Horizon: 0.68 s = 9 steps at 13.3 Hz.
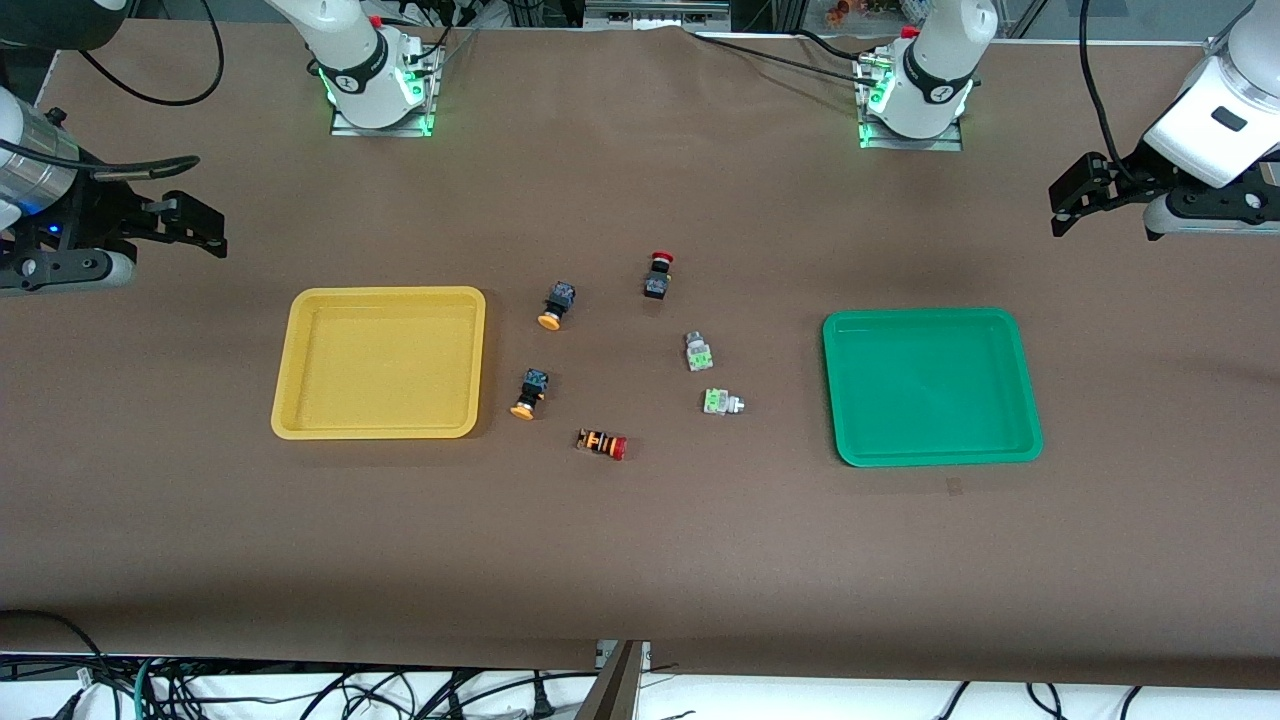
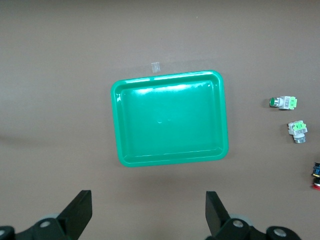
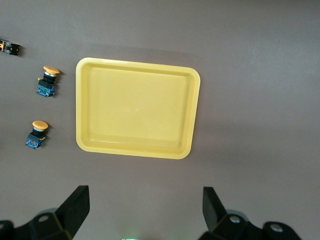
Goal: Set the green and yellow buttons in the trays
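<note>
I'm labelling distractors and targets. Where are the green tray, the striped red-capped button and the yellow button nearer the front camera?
green tray [image 1: 1030,395]: front view, on its rim.
striped button [image 1: 601,443]: front view, on its orange-striped body.
nearer yellow button [image 1: 529,394]: front view, on its body above the cap.

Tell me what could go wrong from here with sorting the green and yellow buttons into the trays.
Wrong pick: the orange-striped red-capped button lies close to a yellow button, and the black red-capped one near the other yellow button.

Slipping: the two green buttons are tiny and lie on their sides, so they may roll.

Both trays are empty; left claw and right claw wait open.
</note>
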Motion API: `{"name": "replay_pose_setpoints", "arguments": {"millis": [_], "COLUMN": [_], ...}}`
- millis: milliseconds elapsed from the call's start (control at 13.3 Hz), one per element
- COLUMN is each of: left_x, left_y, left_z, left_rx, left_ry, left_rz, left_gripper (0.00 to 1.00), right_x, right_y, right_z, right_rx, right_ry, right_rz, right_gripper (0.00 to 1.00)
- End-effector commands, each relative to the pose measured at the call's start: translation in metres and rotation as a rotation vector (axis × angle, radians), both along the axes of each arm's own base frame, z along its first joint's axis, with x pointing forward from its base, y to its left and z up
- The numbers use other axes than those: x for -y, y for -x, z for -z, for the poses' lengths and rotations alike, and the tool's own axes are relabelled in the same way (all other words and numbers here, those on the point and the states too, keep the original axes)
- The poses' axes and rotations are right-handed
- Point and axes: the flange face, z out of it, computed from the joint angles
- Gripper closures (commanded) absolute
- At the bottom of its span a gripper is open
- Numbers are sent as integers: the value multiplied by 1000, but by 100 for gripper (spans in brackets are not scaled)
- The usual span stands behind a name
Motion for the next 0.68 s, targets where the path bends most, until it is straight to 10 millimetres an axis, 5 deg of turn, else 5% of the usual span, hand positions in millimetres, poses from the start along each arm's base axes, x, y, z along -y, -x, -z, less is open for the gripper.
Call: {"name": "replay_pose_setpoints", "arguments": {"millis": [0, 226, 602], "left_x": [1, 13, 89], "left_y": [-2, -7, -51], "left_z": [-9, 3, 92], "left_rx": [-8, -32, -187], "left_ry": [27, 30, 107], "left_rz": [17, 44, 129], "left_gripper": [0, 0, 0], "right_x": [1, 1, 2], "right_y": [-3, -4, -4], "right_z": [-6, -5, -5], "right_rx": [-6, -6, 1], "right_ry": [16, 14, 14], "right_rz": [-7, -8, -4], "right_gripper": [0, 0, 0]}}
